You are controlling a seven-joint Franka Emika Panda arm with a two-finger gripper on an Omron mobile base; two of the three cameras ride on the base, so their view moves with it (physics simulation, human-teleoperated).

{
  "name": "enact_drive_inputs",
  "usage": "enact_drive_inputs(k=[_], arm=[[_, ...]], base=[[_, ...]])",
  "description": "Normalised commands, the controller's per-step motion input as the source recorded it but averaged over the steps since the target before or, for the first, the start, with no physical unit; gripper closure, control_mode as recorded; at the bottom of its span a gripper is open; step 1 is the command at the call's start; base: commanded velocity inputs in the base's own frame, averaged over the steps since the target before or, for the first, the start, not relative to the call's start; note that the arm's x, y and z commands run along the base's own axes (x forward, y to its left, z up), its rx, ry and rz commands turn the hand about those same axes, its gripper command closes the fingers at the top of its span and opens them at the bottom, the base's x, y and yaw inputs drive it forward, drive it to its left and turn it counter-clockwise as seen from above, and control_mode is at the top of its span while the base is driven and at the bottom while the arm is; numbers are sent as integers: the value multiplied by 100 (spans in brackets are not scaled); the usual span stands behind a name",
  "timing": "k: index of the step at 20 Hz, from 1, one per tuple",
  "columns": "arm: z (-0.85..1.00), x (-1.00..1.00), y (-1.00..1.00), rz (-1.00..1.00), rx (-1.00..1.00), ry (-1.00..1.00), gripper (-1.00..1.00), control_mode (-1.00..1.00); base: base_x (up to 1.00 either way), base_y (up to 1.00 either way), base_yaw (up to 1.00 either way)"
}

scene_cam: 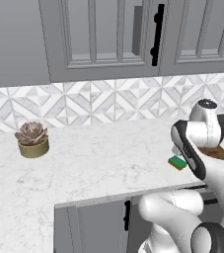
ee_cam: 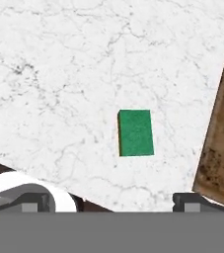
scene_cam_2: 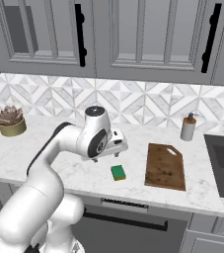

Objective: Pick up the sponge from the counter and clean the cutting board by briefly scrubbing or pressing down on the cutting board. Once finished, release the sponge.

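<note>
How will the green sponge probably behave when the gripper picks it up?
The sponge is a small flat block lying on the counter, so it is probably light and unlikely to roll. Its yellow underlayer suggests soft foam that may compress between the fingers.

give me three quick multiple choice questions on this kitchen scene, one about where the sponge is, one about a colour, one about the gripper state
1. Where does the sponge lie?
A. on the cutting board
B. on the counter, left of the cutting board in the right base view
C. in the sink

2. What colour is the sponge's top?
A. green
B. blue
C. pink

3. How is the gripper?
A. shut on the sponge
B. open, above the sponge
C. shut on the soap bottle

Answers: 1 B, bare counter lies between sponge and cutting board; 2 A, its top shows green in the hand view; 3 B, the fingertips stand wide apart with the sponge untouched below.
</note>
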Motion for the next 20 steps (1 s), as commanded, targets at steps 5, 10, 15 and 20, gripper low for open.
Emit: enact_drive_inputs(k=[5,10,15,20], arm=[[-47,42,-18,0,1,8,-100,-100],[-45,30,-2,0,0,6,-100,-100],[-39,26,-1,0,0,4,-100,-100],[-26,18,-15,0,0,0,-100,-100]], base=[[0,0,0],[0,0,0],[0,0,0],[0,0,0]])
